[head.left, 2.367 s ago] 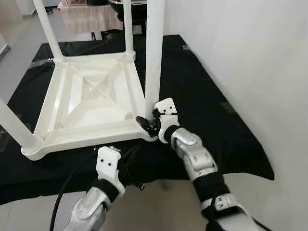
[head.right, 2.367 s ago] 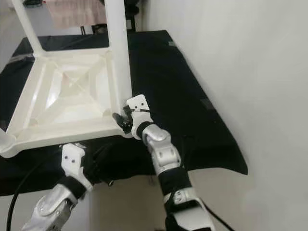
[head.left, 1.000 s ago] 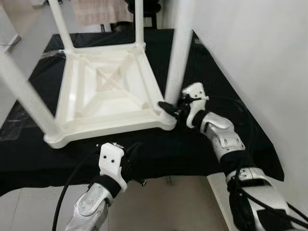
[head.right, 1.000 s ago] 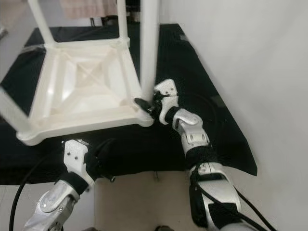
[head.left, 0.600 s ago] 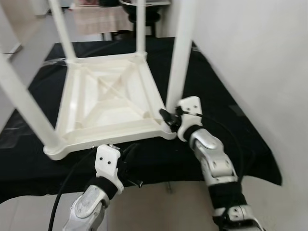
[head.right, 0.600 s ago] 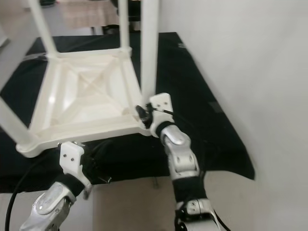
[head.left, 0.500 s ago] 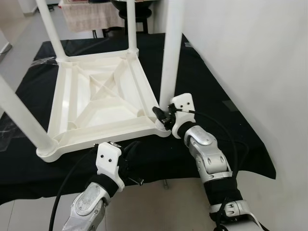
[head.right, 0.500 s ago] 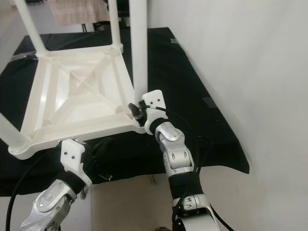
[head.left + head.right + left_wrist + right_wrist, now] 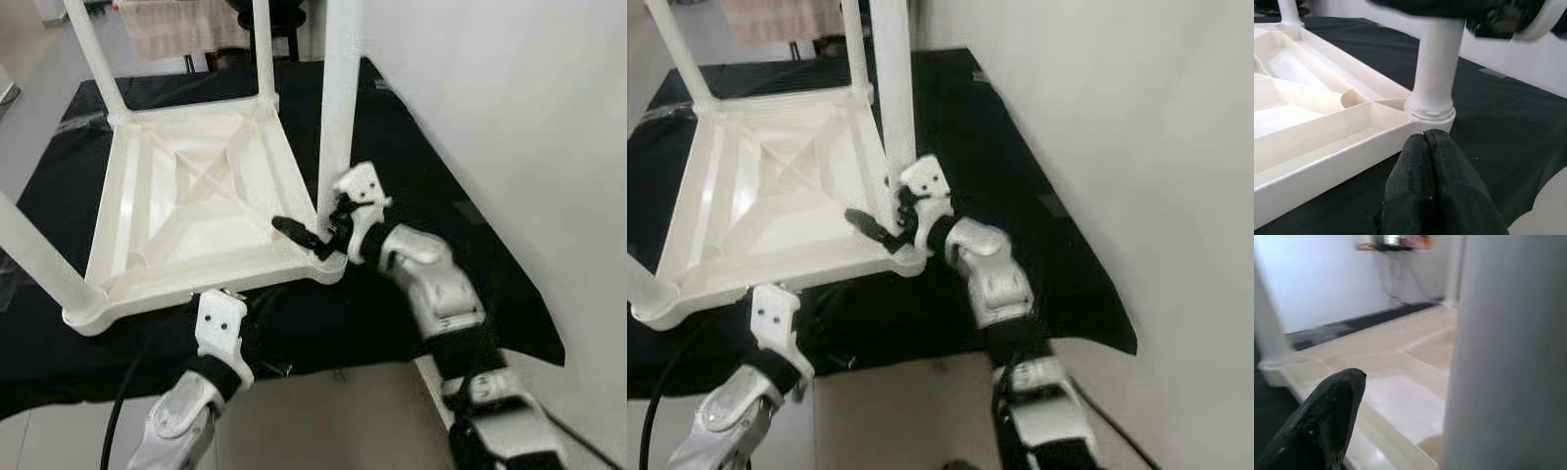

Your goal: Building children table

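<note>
Right arm working the near-right leg of the flipped kids table

The right gripper (image 9: 315, 231) is reaching in from the wall side with its fingers spread around the base of the near-right leg (image 9: 336, 117); one black finger (image 9: 1322, 423) lies over the frame. Half a second ago it sat lower, outside the corner. The left gripper (image 9: 1432, 161), fingers pressed together, sits low by that same corner. The white table (image 9: 186, 196) lies upside down on the black cloth (image 9: 421, 196), with the white wall (image 9: 509, 117) close on the right and a wide stretch of bare cloth there.
</note>
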Tool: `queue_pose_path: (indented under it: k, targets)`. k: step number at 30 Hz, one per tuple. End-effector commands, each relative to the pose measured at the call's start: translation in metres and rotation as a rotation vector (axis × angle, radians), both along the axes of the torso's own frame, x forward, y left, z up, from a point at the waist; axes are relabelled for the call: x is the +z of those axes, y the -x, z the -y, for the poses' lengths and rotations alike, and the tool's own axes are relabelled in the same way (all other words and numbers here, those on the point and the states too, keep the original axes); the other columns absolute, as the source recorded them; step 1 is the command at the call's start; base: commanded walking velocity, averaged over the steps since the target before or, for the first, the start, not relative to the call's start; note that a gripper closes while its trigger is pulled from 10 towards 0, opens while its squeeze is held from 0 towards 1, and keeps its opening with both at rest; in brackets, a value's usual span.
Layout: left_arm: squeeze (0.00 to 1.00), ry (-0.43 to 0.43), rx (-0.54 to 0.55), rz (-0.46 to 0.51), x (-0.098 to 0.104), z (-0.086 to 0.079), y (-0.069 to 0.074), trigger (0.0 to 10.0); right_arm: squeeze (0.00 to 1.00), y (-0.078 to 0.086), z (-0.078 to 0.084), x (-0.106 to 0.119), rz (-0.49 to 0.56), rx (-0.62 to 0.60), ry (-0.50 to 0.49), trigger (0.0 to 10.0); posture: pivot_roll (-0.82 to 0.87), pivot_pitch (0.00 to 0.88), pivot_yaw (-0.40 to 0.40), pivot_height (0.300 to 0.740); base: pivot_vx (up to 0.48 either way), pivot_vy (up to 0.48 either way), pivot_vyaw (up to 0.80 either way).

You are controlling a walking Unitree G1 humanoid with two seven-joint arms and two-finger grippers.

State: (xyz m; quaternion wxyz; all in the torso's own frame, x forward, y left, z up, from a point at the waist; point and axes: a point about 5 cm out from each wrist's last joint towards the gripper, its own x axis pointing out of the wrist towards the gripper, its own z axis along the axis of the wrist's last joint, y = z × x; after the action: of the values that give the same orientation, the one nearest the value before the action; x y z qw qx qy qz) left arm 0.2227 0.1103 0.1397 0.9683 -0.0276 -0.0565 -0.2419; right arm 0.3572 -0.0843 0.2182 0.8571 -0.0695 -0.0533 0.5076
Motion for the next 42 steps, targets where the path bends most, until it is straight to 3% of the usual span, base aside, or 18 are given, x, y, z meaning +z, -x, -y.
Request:
queue_pose_path:
  k: [1,4,5,15,17,19,20,21,23,24,25,26,28,35,36,37,38,42]
  targets:
    - [0.0,-0.003,-0.006,-0.02,-0.003,0.0,0.001,10.0,0.0,0.001,-0.005,-0.004,-0.01,0.138,0.028,10.0,0.08,0.118,-0.009,0.74,0.0,0.0,0.0]
    - [0.0,-0.002,-0.007,-0.021,-0.004,0.0,0.001,10.0,0.0,-0.002,-0.003,-0.005,-0.029,0.16,0.041,10.0,0.08,0.117,-0.013,0.74,0.0,0.0,0.0]
    - [0.0,0.0,-0.008,-0.022,-0.004,0.0,0.001,10.0,0.0,-0.009,0.0,-0.004,-0.07,0.16,0.028,0.0,0.08,0.119,-0.015,0.74,0.0,0.0,0.0]
    - [0.0,0.003,-0.01,-0.023,-0.004,0.001,0.002,10.0,0.0,-0.02,0.014,-0.001,-0.064,0.08,0.021,0.0,0.08,0.123,-0.016,0.74,0.0,0.0,0.0]
    - [0.0,0.004,-0.011,-0.024,-0.004,0.001,0.002,10.0,0.0,-0.025,0.024,-0.006,-0.055,-0.049,0.076,0.0,0.07,0.127,-0.02,0.74,0.0,0.0,0.0]
    - [0.0,0.004,-0.011,-0.024,-0.004,0.001,0.002,10.0,0.0,-0.025,0.024,-0.006,-0.055,-0.049,0.076,0.0,0.07,0.127,-0.02,0.74,0.0,0.0,0.0]
    - [0.0,0.003,-0.011,-0.024,-0.004,0.001,0.002,10.0,0.0,-0.027,0.033,-0.023,-0.117,-0.309,0.1,0.0,0.06,0.126,-0.03,0.74,0.0,0.0,0.0]
    - [0.0,0.003,-0.011,-0.024,-0.004,0.001,0.002,10.0,0.0,-0.027,0.033,-0.023,-0.117,-0.309,0.1,0.0,0.06,0.126,-0.03,0.74,0.0,0.0,0.0]
    - [0.0,0.002,-0.01,-0.023,-0.004,0.0,0.002,10.0,0.0,-0.018,0.038,-0.042,-0.179,-0.577,0.071,0.0,0.06,0.13,-0.033,0.74,0.0,0.0,0.0]
    - [0.0,0.002,-0.01,-0.023,-0.004,0.0,0.002,10.0,0.0,-0.018,0.038,-0.042,-0.179,-0.577,0.071,0.0,0.06,0.13,-0.033,0.74,0.0,0.0,0.0]
    - [0.0,0.003,-0.01,-0.022,-0.004,0.0,0.002,10.0,0.0,-0.004,0.033,-0.053,-0.183,-0.665,0.059,0.0,0.06,0.131,-0.03,0.74,0.0,0.0,0.0]
    - [0.0,0.003,-0.01,-0.022,-0.004,0.0,0.002,10.0,0.0,-0.004,0.033,-0.053,-0.183,-0.665,0.059,0.0,0.06,0.131,-0.03,0.74,0.0,0.0,0.0]
    - [0.0,0.0,-0.009,-0.023,-0.004,0.0,0.002,10.0,0.0,0.021,0.007,-0.061,-0.16,-0.665,0.042,0.0,0.05,0.121,-0.019,0.74,0.0,0.0,0.0]
    - [0.0,-0.002,-0.013,-0.027,-0.006,0.001,0.001,10.0,0.0,0.013,-0.012,-0.058,-0.121,-0.591,0.052,0.0,0.06,0.112,-0.024,0.74,0.0,0.0,0.0]
    - [0.0,-0.003,-0.013,-0.026,-0.006,0.001,0.001,10.0,0.0,0.011,-0.013,-0.053,-0.112,-0.604,0.053,1.7,0.06,0.112,-0.023,0.74,0.0,0.0,0.0]
    - [0.0,-0.003,-0.012,-0.026,-0.006,0.001,0.001,10.0,0.0,0.01,-0.013,-0.05,-0.106,-0.616,0.054,7.5,0.06,0.112,-0.023,0.74,0.0,0.0,0.0]
    - [0.0,-0.003,-0.011,-0.026,-0.006,0.001,0.001,10.0,0.0,0.009,-0.014,-0.047,-0.102,-0.612,0.059,10.0,0.06,0.107,-0.023,0.74,0.0,0.0,0.0]
    - [0.0,-0.003,-0.012,-0.026,-0.007,0.001,0.001,10.0,0.0,0.007,-0.015,-0.045,-0.104,-0.569,0.052,10.0,0.06,0.106,-0.023,0.74,0.0,0.0,0.0]
